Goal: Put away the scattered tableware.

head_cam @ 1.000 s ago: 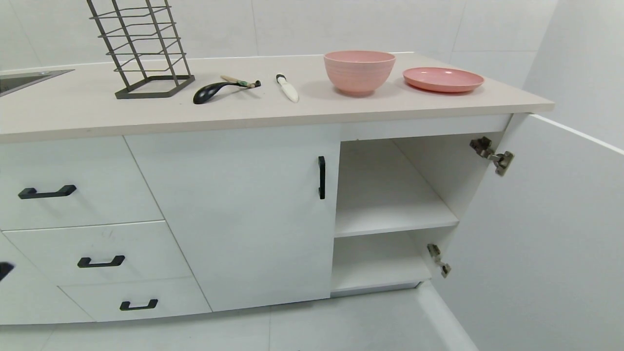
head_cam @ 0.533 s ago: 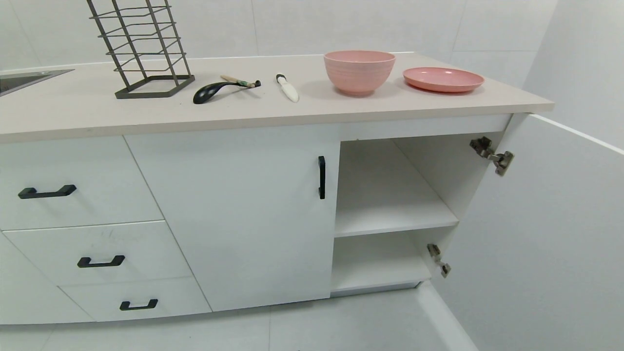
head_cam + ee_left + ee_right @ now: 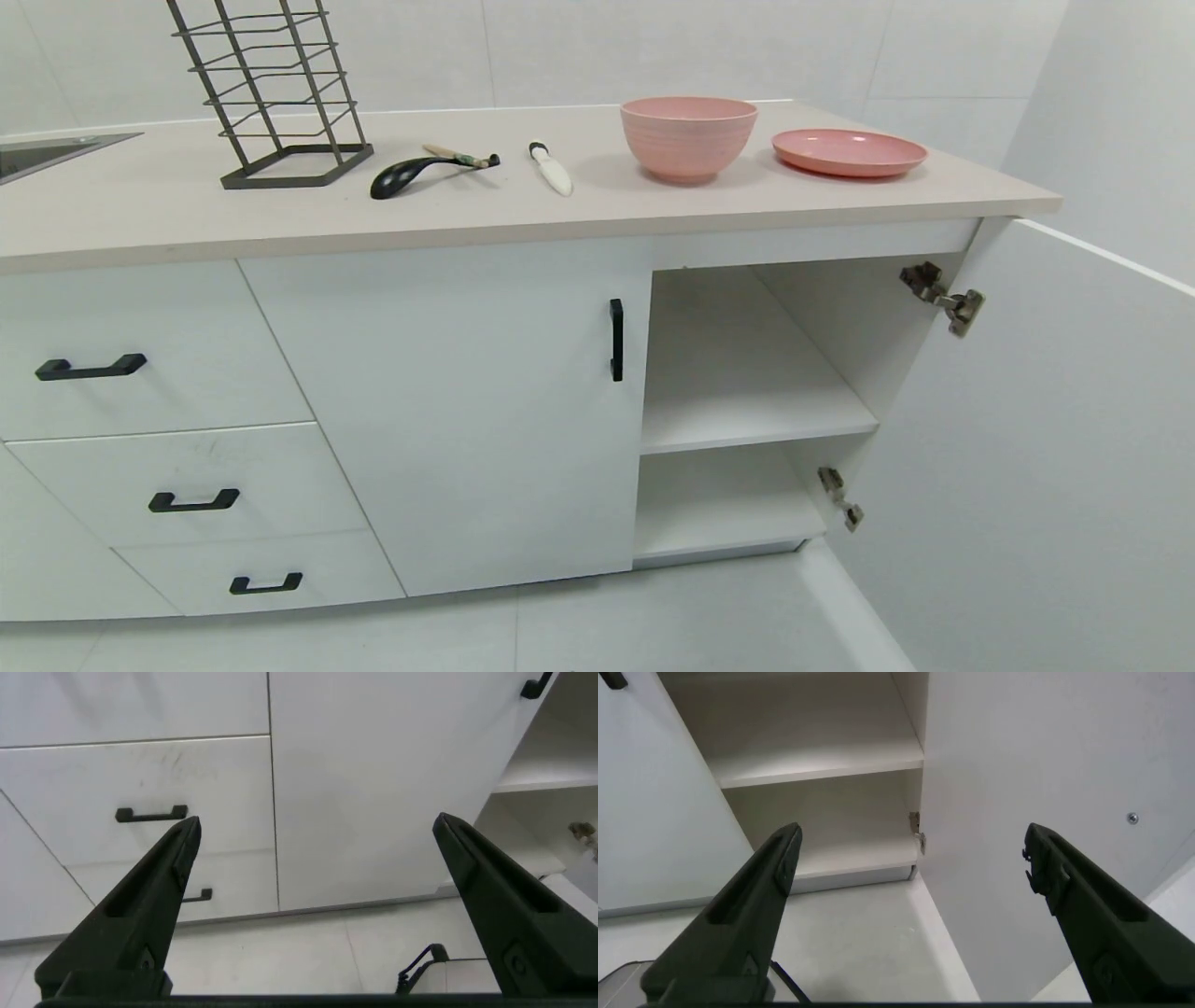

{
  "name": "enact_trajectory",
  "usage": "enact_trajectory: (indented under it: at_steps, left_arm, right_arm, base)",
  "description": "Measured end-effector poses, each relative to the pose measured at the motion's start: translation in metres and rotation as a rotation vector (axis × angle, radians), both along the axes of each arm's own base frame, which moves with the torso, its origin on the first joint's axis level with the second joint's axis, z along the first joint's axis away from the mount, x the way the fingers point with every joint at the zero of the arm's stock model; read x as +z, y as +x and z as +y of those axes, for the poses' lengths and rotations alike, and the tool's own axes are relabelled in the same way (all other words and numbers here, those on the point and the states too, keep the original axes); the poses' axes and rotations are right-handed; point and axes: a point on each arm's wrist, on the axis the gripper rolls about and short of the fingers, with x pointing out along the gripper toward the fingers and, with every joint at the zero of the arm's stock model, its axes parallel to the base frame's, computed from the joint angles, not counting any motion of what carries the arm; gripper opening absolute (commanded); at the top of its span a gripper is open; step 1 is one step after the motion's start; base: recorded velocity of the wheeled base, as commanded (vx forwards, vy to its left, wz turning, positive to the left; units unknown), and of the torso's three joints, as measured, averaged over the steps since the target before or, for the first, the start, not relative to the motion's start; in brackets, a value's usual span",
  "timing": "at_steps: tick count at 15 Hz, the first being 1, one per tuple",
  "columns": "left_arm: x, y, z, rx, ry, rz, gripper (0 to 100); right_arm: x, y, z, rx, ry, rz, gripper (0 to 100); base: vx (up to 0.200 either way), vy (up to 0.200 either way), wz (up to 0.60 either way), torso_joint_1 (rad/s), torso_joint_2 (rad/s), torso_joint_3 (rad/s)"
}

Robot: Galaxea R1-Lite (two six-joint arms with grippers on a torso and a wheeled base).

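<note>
Bowl [image 3: 688, 135] judged light, rigid, slippery; to be gripped at rim. Released, empty: left pincer [image 3: 318, 821], right pincer [image 3: 913, 831].

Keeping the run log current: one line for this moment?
left end effector open; right end effector open; bowl, plate on counter; cupboard door open

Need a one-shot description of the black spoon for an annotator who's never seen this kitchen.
Look on the beige counter above the white cabinets. Just right of the wire rack lies the spoon. It is the only all-black utensil: the white-handled one lies further right, and a wooden one rests by its handle.
</note>
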Motion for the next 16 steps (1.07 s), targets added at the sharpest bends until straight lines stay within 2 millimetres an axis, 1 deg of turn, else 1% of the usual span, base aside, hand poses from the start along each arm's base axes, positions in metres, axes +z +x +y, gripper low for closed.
enact_trajectory:
  at_steps: [3, 6, 7, 10, 16]
  left_arm:
    - [0.0000, -0.0002, 0.0001, 0.005, -0.003, -0.003, 100]
    - [0.0000, -0.0002, 0.0002, 0.010, -0.001, -0.003, 100]
    - [-0.0001, -0.0002, 0.0002, 0.010, -0.003, -0.002, 100]
    - [-0.0001, -0.0002, 0.0002, 0.009, -0.002, -0.002, 100]
    - [0.0001, -0.0002, 0.0002, 0.009, -0.001, -0.004, 100]
  right_arm:
    - [0.0000, 0.0000, 0.0000, 0.000, -0.001, 0.000, 100]
    - [0.0000, 0.0000, 0.0000, 0.000, 0.000, 0.000, 100]
    - [0.0000, 0.0000, 0.0000, -0.001, 0.000, 0.000, 100]
    - [-0.0001, 0.0000, 0.0000, 0.000, 0.000, 0.001, 100]
    - [0.0000, 0.0000, 0.0000, 0.000, 0.000, 0.001, 100]
  base:
    - [0.000, 0.000, 0.00, 0.000, 0.00, 0.000]
    - [0.000, -0.200, 0.00, 0.002, 0.00, 0.004]
    - [0.000, 0.000, 0.00, 0.000, 0.00, 0.000]
    - [0.000, 0.000, -0.60, 0.004, 0.00, 0.005]
    - [0.000, 0.000, 0.00, 0.000, 0.00, 0.000]
